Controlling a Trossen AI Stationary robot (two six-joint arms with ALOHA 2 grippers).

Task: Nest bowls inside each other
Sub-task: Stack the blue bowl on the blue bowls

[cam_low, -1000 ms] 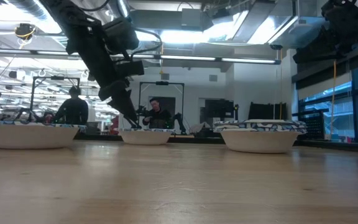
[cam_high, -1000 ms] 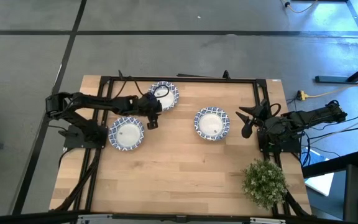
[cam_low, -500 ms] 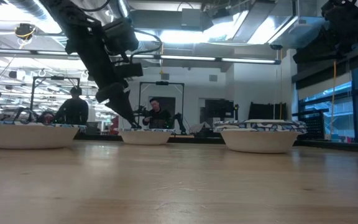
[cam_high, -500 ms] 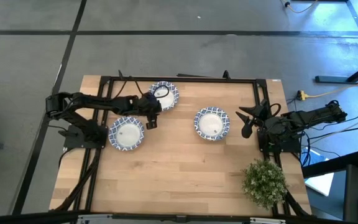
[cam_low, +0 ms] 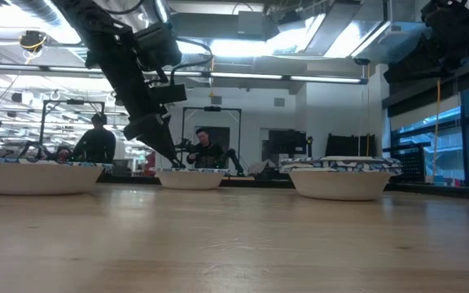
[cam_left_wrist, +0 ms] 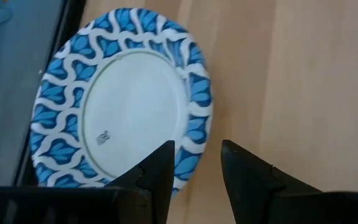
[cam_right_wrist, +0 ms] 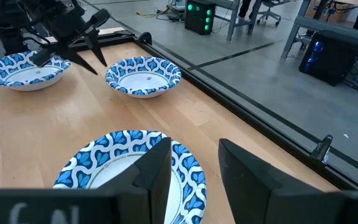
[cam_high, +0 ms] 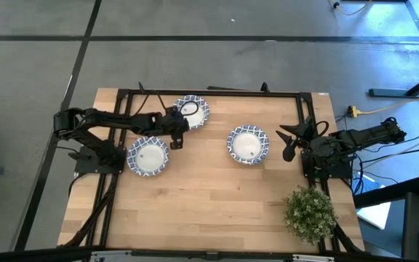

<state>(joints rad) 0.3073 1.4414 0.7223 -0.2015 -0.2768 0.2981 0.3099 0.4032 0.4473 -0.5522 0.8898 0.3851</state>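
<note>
Bowls, three: one (cam_high: 192,110), two (cam_high: 149,156), three (cam_high: 247,144), apart.

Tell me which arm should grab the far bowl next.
Left. Its hand hangs open right beside the far bowl; the right hand waits by the right bowl.

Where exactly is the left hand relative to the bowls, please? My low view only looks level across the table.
Observer: From above, the left hand hangs between the far bowl and the left bowl.
Operator: Are its fingers apart?
Observer: Yes, the left wrist view shows a clear gap between its fingers.
Operator: And the right hand?
Observer: The right hand sits near the table's right edge, beside the third bowl.
</note>
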